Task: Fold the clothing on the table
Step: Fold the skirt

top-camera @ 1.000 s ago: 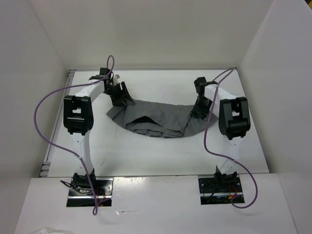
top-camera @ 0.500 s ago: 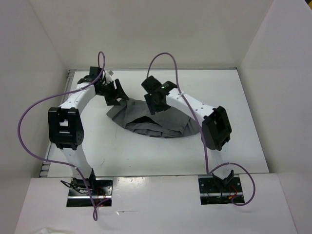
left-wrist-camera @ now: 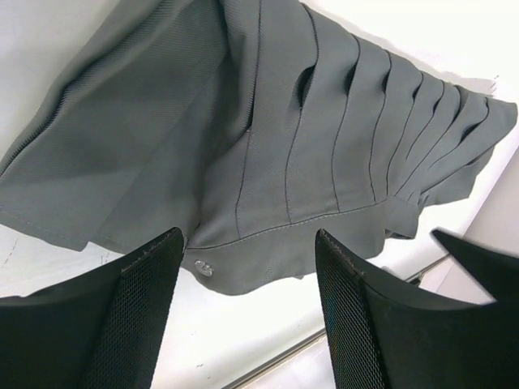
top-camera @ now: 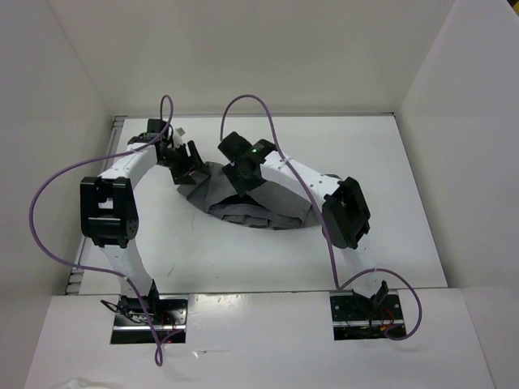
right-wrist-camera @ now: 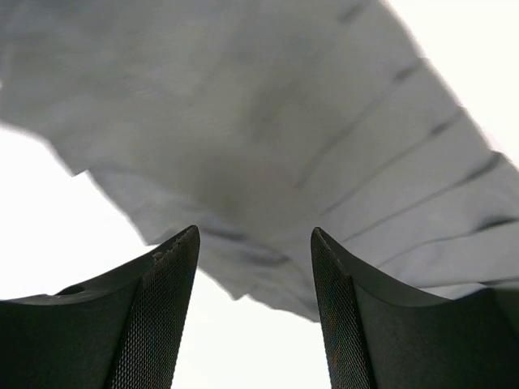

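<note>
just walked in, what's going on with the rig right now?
A grey pleated skirt lies bunched on the white table, not neatly folded. The left gripper is open at the skirt's left end, over a stitched edge. The right gripper is open above its middle. Neither holds any cloth.

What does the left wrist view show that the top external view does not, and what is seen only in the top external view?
Only the left wrist view shows the stitched seams and pleats of the clothing from close up, and a small shiny fastener near its edge. Only the top external view shows the clothing's whole outline, the purple cables and the white walls. Both show the grey clothing lying on the white table, with the left gripper open at one end of it.
</note>
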Controlling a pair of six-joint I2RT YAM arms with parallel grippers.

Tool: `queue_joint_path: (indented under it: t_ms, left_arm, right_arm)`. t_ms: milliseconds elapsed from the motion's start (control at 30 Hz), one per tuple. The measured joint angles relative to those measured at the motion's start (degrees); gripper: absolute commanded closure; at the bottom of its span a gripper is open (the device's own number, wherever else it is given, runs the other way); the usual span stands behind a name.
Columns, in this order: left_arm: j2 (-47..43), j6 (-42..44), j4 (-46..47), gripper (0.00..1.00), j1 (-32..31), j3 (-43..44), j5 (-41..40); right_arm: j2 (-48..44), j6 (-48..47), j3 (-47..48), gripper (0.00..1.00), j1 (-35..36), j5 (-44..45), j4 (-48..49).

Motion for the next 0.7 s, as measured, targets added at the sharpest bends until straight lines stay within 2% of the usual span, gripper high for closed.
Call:
queue_joint_path:
  t_ms: [167,300,467,533,567,600,700]
  left_arm:
    - [-0.1,0.0,0.0,0.27,0.0,-0.9,-0.3]
    - [-0.1,0.0,0.0,0.27,0.3,-1.3,-0.4]
    - [-0.3,0.0,0.0,0.27,0.5,-1.3,-0.4]
    - [-0.5,0.0,0.0,0.27,0.5,-1.3,-0.4]
    - [-0.5,0.0,0.0,0.27,0.5,-1.3,-0.4]
    - [-0.6,0.0,0.0,0.27,0.5,-1.3,-0.4]
    - [-0.7,0.0,0.0,0.27,0.5,-1.3,-0.4]
  right_arm:
    - [0.0,-1.5,-0.1,0.38,2.8,-2.1,0.2]
    - [0.2,-2.3,-0.3,0.46,3.2,-1.9,1.1]
    - [2.3,-3.5,-0.5,0.48,2.6,0.4,4.1]
    - [3.4,-4.0,-0.5,0.53,2.3,0.8,4.9]
    - [3.8,-4.2,-0.5,0.57,2.1,0.9,5.3]
    - [4.2,-4.4,-0.5,0.73,2.0,1.0,5.6]
    - [5.1,-4.7,-0.6,1.0,1.6,1.5,6.1]
